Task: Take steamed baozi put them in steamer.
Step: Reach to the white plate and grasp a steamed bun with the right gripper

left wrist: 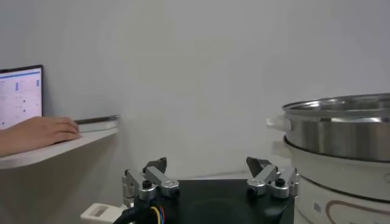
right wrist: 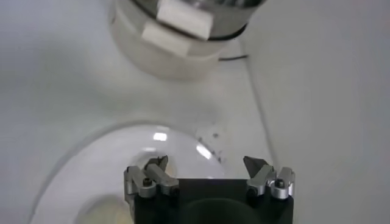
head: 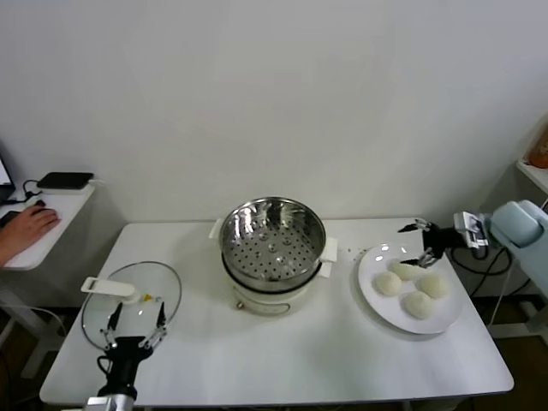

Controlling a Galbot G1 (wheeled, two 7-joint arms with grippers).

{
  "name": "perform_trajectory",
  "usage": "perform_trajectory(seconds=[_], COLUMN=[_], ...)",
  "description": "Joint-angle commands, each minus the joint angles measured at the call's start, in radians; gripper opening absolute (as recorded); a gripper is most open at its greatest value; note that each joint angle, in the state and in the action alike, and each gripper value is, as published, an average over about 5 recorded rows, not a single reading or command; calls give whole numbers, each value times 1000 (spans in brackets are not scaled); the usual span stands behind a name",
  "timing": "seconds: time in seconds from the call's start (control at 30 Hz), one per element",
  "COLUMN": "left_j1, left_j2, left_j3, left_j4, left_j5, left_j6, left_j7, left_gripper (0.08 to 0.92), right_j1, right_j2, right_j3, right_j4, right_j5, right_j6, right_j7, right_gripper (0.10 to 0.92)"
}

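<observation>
White tabletop (head: 282, 351) in the head view carries the steamer (head: 272, 244) at centre, empty, and four steamed baozi (head: 411, 289) on a plate (head: 377, 308) to its right. Right gripper (head: 421, 244) hovers spread above the plate's far edge; left gripper (head: 135, 328), spread, sits by a glass lid (head: 98, 321).

Left wrist view shows a laptop screen (left wrist: 21, 94), its writing unreadable, and a person's hand (left wrist: 36, 134).

Right wrist view shows the steamer's white base (right wrist: 164, 52); no label is legible.
</observation>
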Motion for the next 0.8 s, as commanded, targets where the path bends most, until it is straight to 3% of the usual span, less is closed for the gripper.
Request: perform_trajectory(seconds=[0.03,0.8], left_j1=[2,-10], left_j2=[2,-3], left_j3=[0,-3], left_j4=[-1,1], left_j5=[-11,-9], left_j6=[-1,10], left_j7=[-2,-3], left_gripper=[823,823], right_j1=[299,80], right_j2=[190,359], right_j3=[-311,-87], right_j4=[-343,-489], right_j5=[-149,-348], right_j6=[89,124], right_j7=[-162,-17], right_gripper=[823,823])
